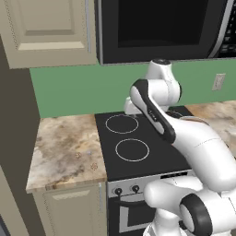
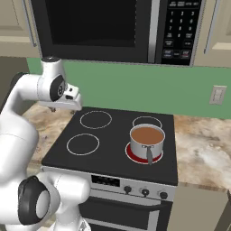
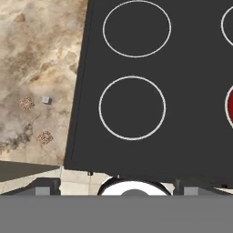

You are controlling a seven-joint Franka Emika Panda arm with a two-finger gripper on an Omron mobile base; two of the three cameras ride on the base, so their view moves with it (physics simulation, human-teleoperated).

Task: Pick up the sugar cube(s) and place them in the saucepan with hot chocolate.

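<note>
Sugar cubes [image 3: 27, 103] [image 3: 44, 137], two, lie on marbled counter [image 3: 36, 54]; one saucepan [image 2: 147, 139]; gripper [image 3: 116, 189] spread wide, holding nothing.

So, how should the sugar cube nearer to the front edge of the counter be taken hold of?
Grip the front sugar cube across two opposite side faces, coming straight down from above. It lies flat and low on the counter, so a sideways approach would probably scrape the stone. The other sugar cube lies apart from it, which leaves room on both sides.
</note>
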